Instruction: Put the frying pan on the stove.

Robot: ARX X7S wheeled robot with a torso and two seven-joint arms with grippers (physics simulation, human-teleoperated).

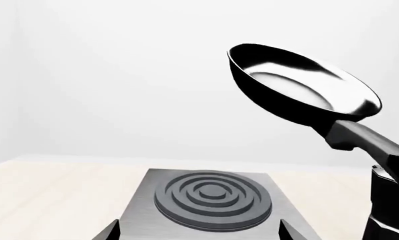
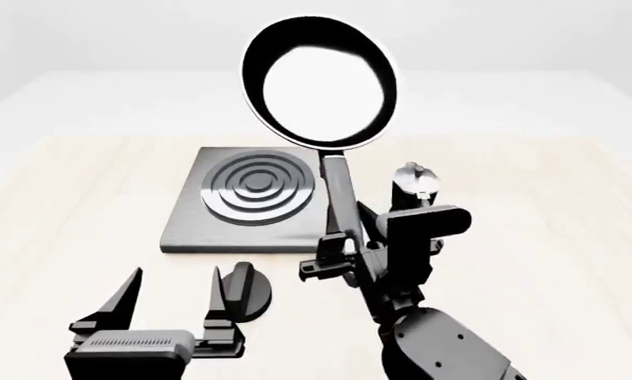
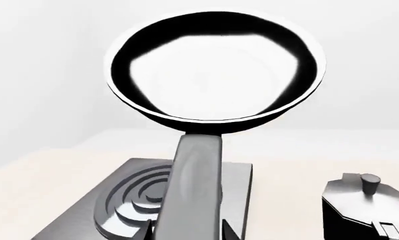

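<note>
The glossy black frying pan (image 2: 318, 83) hangs in the air above and slightly right of the stove (image 2: 189, 226), tilted with its bowl raised and facing me. My right gripper (image 2: 343, 253) is shut on the pan's long handle (image 3: 196, 190), fingertips (image 3: 234, 232) pressing each side. The pan (image 1: 299, 85) also shows in the left wrist view, above the stove (image 1: 139, 210) and its ring burner (image 1: 213, 200). My left gripper (image 2: 173, 301) stands open near the stove's front edge, holding nothing.
A moka pot (image 2: 413, 184) stands on the wooden table (image 2: 62, 206) right of the stove, behind my right wrist, and its lid (image 3: 363, 200) shows in the right wrist view. A small black round knob (image 2: 250, 294) lies beside my left gripper's right finger.
</note>
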